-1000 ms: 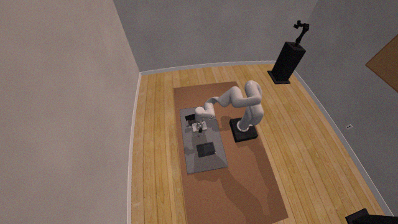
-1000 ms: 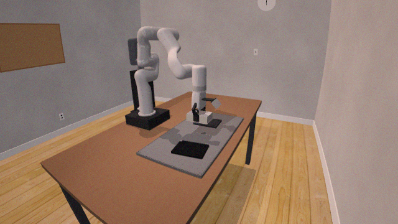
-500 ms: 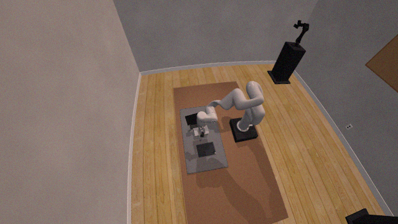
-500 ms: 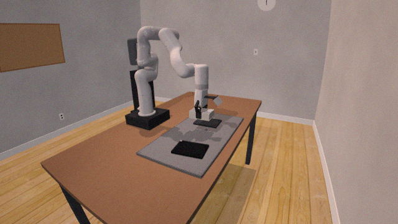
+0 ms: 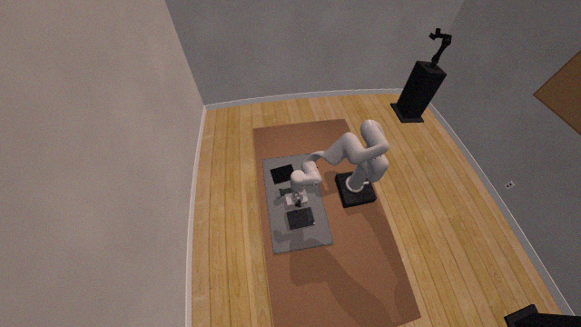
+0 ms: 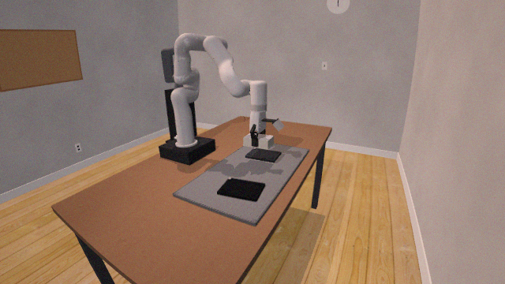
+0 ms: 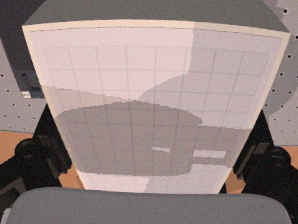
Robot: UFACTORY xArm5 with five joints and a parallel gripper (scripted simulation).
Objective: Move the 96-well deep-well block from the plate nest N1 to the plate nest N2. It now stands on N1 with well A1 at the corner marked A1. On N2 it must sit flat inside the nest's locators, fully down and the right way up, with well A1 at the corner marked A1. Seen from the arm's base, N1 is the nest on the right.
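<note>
Looks like a sparse robotics lab set up in a plain room: grey walls, pale wooden plank floor (image 6: 367,221) with white skirting. White jointed robot arm (image 6: 221,63) bolted to a brown rectangular wooden table (image 6: 130,225), grey perforated bench mat (image 6: 197,189) carrying two black plate nests. Brown cork noticeboard (image 6: 37,57), round white wall clock (image 6: 338,5), black pedestal (image 5: 419,88) in a corner.

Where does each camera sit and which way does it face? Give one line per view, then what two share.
Top: high near the ceiling, looking down on table, grey mat and black plate nests; whole arm shows.
Exterior: off the table's end, facing along it toward the arm; arm and tool show.
Wrist: on the tool, looking down onto the deep-well block; only its dark fingers show.
Shared: top and exterior both show the tool holding the block.
</note>
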